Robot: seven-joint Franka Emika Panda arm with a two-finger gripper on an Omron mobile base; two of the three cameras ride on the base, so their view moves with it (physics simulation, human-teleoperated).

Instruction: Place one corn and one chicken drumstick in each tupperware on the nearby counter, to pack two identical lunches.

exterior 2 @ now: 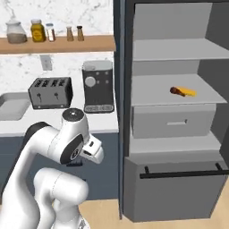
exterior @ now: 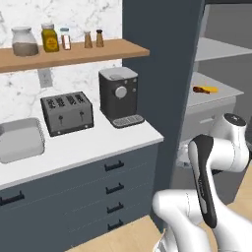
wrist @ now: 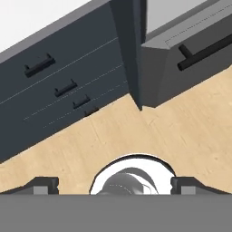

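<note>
On the middle shelf of the open fridge, a chicken drumstick (exterior 2: 177, 91) lies against a yellow-orange corn (exterior 2: 189, 93); the pair appears as the drumstick (exterior: 199, 89) and the corn (exterior: 211, 89) in the left base view. One light-grey tupperware (exterior: 19, 140) sits at the left end of the white counter (exterior: 98, 145), cut off by the frame edge, and is also the tupperware (exterior 2: 12, 107) in the right base view. My gripper (wrist: 115, 186) is open, held low in front of the base and facing the floor and drawers, with nothing between its fingertips (wrist: 45, 185). The other cob, drumstick and container are out of view.
A toaster (exterior: 67, 113) and a coffee machine (exterior: 119, 96) stand on the counter beside the fridge's dark side wall (exterior: 160, 74). A wooden shelf (exterior: 74, 53) with jars hangs above. Inside the fridge are a grey pull-out drawer (exterior 2: 172, 120) and a lower bin with a black handle (exterior 2: 179, 172).
</note>
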